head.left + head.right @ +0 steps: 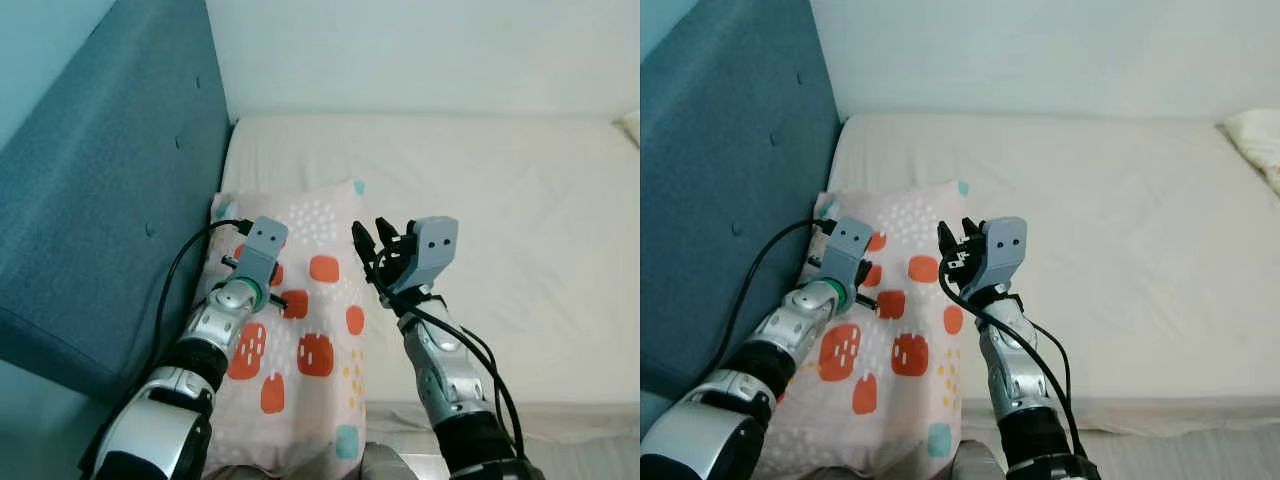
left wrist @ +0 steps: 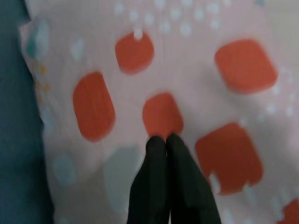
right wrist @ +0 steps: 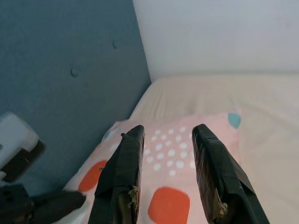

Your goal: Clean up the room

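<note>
While both of my arms reach forward from the bottom of the frame, I see the work centred on one patterned pillow point(image 1: 300, 330), pale pink with orange blotches and white dots. It lies lengthwise at the lower centre-left, on the near left part of a cream mattress point(image 1: 500, 230), its left edge against a blue padded headboard point(image 1: 100, 200).

My left gripper point(image 2: 166, 140) is over the pillow's upper left part, its two black fingers pressed together with nothing between them, tips at or just above the fabric. My right gripper point(image 3: 168, 135) hovers over the pillow's right edge, its fingers spread apart and holding nothing.

Judging progress, I think the pillow looks placed at the head of the bed, perhaps needing only straightening. Beyond it, the mattress stretches bare to a pale wall point(image 1: 400, 50). I see no box, basket or bin.
</note>
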Controlling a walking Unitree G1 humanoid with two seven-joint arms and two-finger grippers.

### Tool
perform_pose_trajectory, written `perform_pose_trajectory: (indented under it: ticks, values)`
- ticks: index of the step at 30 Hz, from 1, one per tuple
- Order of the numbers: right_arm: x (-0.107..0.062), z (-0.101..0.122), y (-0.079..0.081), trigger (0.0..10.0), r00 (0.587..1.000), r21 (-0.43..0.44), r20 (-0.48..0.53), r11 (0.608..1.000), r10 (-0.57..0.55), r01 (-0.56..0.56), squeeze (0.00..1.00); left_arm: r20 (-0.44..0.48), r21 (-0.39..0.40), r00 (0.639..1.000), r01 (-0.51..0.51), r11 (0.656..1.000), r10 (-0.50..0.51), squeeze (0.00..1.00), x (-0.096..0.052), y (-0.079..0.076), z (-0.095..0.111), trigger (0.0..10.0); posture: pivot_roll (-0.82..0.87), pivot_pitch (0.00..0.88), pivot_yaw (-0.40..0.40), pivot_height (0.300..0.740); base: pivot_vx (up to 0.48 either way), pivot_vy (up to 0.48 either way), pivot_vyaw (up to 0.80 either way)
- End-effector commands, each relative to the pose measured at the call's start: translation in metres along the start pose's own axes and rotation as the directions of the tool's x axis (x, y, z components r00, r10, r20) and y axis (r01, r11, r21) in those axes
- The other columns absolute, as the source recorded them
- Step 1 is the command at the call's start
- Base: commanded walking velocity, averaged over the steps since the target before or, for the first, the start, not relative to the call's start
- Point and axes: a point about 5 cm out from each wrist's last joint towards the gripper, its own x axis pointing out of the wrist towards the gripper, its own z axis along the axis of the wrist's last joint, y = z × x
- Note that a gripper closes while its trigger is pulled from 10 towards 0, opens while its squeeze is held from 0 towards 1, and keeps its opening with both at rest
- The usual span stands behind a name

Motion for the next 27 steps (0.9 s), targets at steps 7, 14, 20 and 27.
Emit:
perform_pose_trajectory:
  ticks: [7,14,20,27]
  values:
    - [-0.015,-0.008,-0.004,10.0,0.998,0.004,-0.042,0.999,-0.037,0.037,0.00,-0.139,0.017,0.981,0.136,0.991,-0.132,1.00,-0.007,0.001,-0.039,10.0,-0.02,0.205,0.062,0.740,0.000,0.000,0.00]
    - [-0.021,-0.018,-0.005,10.0,0.996,0.011,-0.086,0.999,-0.030,0.031,0.00,-0.164,0.026,0.974,0.164,0.986,-0.157,1.00,-0.012,0.006,-0.056,10.0,0.00,0.231,0.072,0.740,0.000,0.000,0.00]
    - [-0.029,-0.045,-0.009,10.0,0.977,-0.001,-0.214,1.000,0.000,-0.001,0.00,-0.156,-0.053,0.972,0.170,0.984,-0.176,1.00,-0.018,0.010,-0.060,10.0,0.02,0.246,0.070,0.740,0.000,0.000,0.00]
    - [-0.028,-0.041,-0.006,10.0,0.978,-0.009,-0.207,1.000,0.011,-0.013,0.00,-0.234,-0.190,0.948,0.173,0.966,-0.216,1.00,-0.025,0.001,-0.081,10.0,0.00,0.267,0.071,0.740,0.000,0.000,0.00]
